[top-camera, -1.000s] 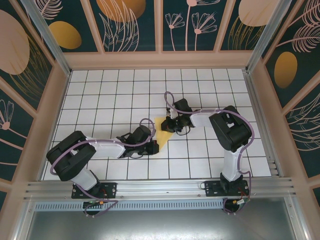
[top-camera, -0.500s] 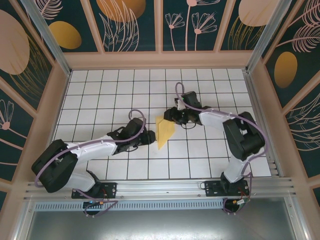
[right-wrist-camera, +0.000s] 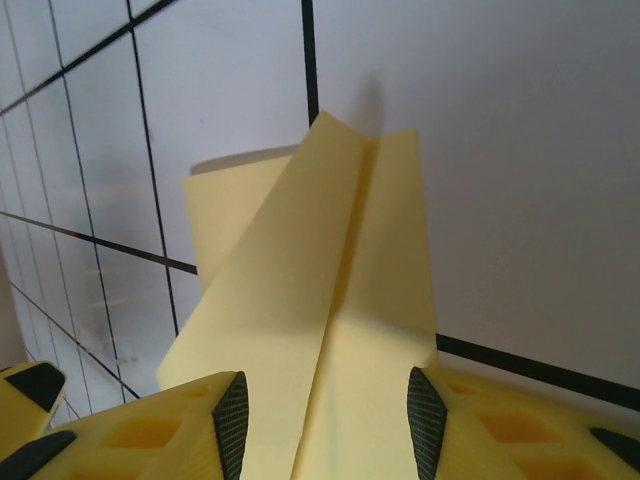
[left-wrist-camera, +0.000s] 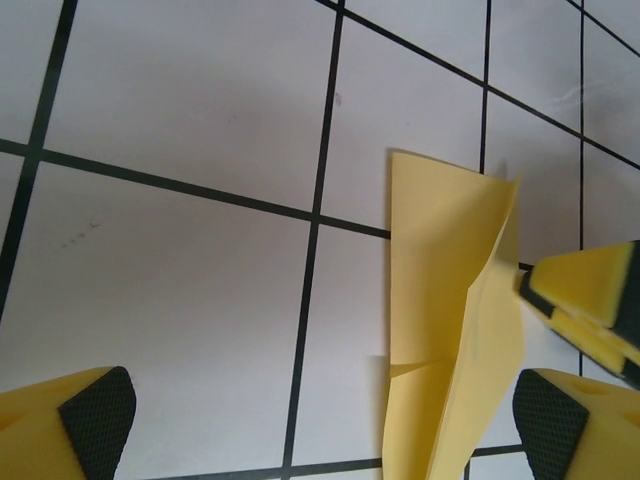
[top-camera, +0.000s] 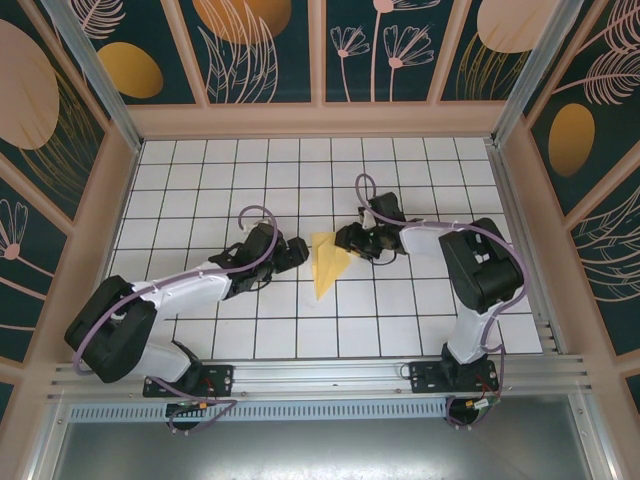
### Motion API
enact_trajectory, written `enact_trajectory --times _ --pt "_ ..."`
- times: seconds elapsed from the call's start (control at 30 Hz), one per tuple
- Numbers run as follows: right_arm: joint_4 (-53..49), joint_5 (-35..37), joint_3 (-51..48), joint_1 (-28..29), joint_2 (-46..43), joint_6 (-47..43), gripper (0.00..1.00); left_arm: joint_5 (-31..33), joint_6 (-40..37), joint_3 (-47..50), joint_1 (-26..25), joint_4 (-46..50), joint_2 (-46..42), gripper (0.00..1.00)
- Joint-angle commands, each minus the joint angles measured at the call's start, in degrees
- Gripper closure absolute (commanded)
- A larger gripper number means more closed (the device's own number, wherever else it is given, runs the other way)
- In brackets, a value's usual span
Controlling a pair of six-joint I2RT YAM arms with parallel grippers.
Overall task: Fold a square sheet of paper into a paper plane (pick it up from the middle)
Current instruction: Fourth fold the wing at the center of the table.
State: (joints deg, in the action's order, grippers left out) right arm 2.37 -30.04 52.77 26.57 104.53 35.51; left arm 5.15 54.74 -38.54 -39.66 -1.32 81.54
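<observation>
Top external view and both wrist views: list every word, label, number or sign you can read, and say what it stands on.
None can be read.
The yellow paper is blank, the tiled table carries only grid lines, and the walls bear plant patterns, no lettering.

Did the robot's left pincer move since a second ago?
Yes. The left pincer slid away from the arm bases toward the back wall, crossing a black grid line of the white tiled table, beside the folded yellow paper sheet.
</observation>
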Motion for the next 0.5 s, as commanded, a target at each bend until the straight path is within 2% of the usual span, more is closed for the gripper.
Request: enact_trajectory --times 0.0,0.2,0.47 --pt "-0.29 -0.98 3.77 1.25 1.84 0.33 0.51 -2.07 -0.30 -1.16 0.30 -3.15 1.15 0.02" --pt "-1.03 -0.64 6.70 2.76 4.82 1.01 0.52 -7.36 -1.44 -1.35 0.33 -7.22 3.37 0.02" --pt "0.62 -2.35 7.44 3.40 5.50 1.74 0.54 -13.28 -2.34 -2.13 0.42 -12.32 7.42 0.15"
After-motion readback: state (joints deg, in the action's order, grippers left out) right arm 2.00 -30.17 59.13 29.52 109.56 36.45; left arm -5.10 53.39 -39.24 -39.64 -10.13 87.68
